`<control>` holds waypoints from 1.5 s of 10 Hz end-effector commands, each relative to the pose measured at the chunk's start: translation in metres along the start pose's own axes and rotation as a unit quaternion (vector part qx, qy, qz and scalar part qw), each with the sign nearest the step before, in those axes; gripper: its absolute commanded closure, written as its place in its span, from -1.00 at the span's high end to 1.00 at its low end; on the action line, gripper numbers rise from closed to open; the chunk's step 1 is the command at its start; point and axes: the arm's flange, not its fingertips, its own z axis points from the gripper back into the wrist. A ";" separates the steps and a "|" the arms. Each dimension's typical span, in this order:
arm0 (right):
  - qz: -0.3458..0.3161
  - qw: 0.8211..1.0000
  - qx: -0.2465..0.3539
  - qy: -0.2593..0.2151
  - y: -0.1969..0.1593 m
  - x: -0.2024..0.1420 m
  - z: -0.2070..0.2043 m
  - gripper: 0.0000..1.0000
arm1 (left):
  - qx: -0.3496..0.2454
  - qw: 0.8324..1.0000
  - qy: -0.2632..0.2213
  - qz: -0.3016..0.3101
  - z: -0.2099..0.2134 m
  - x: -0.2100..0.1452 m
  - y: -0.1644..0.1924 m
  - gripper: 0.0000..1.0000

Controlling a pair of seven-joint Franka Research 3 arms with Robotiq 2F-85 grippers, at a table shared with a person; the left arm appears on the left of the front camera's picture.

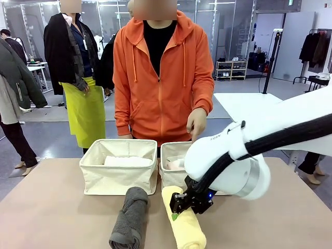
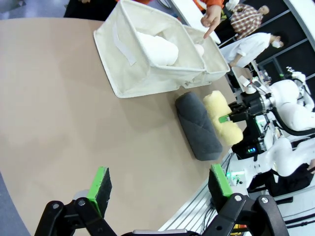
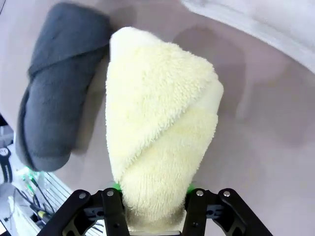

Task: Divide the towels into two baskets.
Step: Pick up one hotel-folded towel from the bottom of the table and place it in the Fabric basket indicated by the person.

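Note:
My right gripper (image 1: pixel 181 205) is shut on the near half of the pale yellow towel (image 1: pixel 184 224), which lies on the table; its fingers (image 3: pixel 114 206) squeeze the roll (image 3: pixel 157 132) from both sides. The dark grey towel (image 1: pixel 129 218) lies beside it on the left, also seen as a grey roll (image 3: pixel 59 98). The left basket (image 1: pixel 98 179) holds the white towel (image 1: pixel 127 161). The right basket (image 1: pixel 167 176) holds the pale pink towel (image 1: pixel 177 164). My left gripper (image 2: pixel 160 184) hangs open above bare table, well short of the baskets (image 2: pixel 123 64) and towels (image 2: pixel 199 125).
A person in an orange hoodie stands at the far side, one hand (image 1: pixel 197 124) hovering over the right basket. The tabletop (image 1: pixel 52 207) spreads out left of the grey towel. My right arm's white wrist (image 1: pixel 228 166) hangs over the right basket's front.

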 end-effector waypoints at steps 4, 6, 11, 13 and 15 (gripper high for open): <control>0.257 0.952 -0.163 0.020 0.051 0.019 0.072 -0.32 | 0.000 1.000 0.004 0.003 0.003 -0.002 -0.002 1.00; 0.328 0.925 -0.187 0.044 0.053 0.027 0.089 -0.32 | 0.000 1.000 0.004 0.003 0.003 -0.002 -0.002 1.00; 0.324 0.925 -0.192 0.046 0.055 0.024 0.091 -0.32 | 0.000 1.000 0.004 0.003 0.003 -0.002 -0.002 1.00; 0.342 0.911 -0.231 0.000 0.044 0.033 0.113 -0.21 | 0.000 1.000 0.004 0.003 0.003 -0.002 -0.002 1.00; 0.457 0.849 -0.262 -0.036 0.039 0.067 0.145 -0.21 | 0.000 1.000 0.004 0.003 0.003 -0.002 -0.002 1.00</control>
